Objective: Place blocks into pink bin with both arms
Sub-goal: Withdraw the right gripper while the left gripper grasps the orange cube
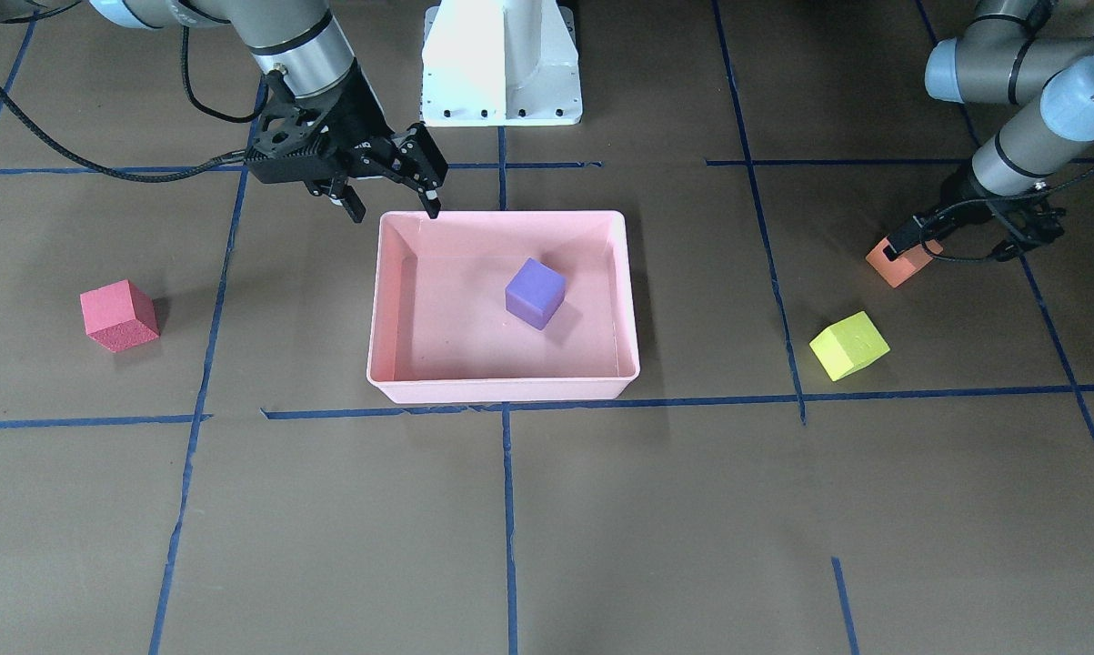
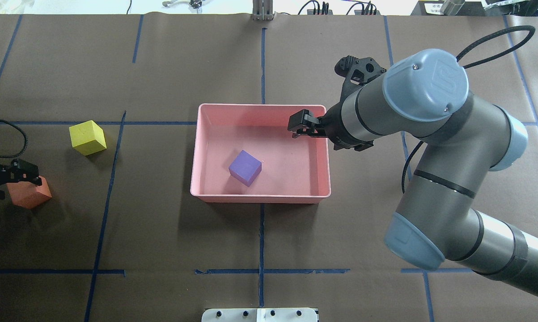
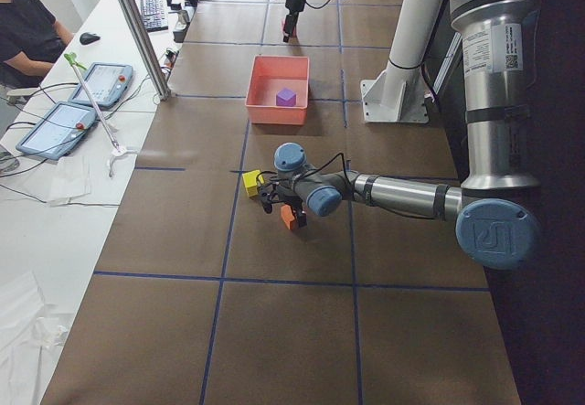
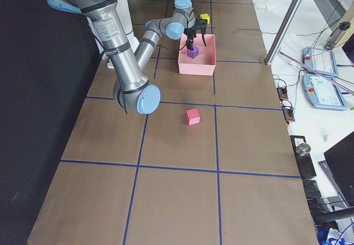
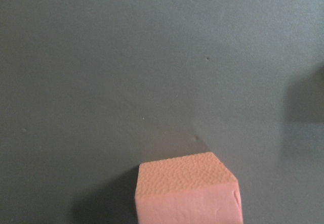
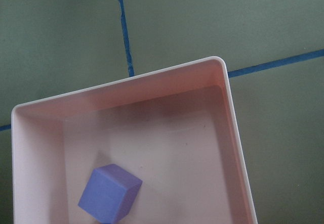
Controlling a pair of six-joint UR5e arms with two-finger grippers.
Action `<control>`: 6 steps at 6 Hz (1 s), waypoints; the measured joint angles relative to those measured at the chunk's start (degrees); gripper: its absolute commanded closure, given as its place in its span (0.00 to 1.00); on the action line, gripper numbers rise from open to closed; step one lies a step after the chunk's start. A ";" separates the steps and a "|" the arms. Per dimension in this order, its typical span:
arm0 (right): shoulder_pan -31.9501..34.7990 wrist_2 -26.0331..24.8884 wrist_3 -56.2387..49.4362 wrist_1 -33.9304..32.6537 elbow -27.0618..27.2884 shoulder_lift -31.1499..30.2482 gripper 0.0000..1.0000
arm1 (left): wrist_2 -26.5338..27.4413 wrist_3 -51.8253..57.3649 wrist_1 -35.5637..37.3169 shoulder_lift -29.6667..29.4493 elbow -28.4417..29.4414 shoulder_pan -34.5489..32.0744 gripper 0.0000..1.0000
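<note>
The pink bin (image 1: 501, 215) stands mid-table with the purple block (image 1: 535, 291) inside it; both also show in the overhead view, the bin (image 2: 260, 105) and the block (image 2: 245, 167). My right gripper (image 1: 394, 211) is open and empty, hovering over the bin's corner on the robot's side. The red block (image 1: 117, 315) lies alone on the table on my right side. The yellow-green block (image 1: 848, 345) and the orange block (image 1: 901, 266) lie on my left side. My left gripper (image 1: 956, 246) is open, low over the orange block (image 5: 187, 191), which rests on the table.
The white pedestal base (image 1: 501, 64) stands behind the bin. Blue tape lines (image 1: 506, 509) cross the brown table cover. A seated operator (image 3: 27, 30) and tablets (image 3: 101, 83) are at a side desk beyond the table's far edge.
</note>
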 measured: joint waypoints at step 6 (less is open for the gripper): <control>4.85 0.69 -2.77 -4.99 6.20 -10.86 0.00 | -0.33 -12.45 0.61 -9.24 -8.82 0.45 0.89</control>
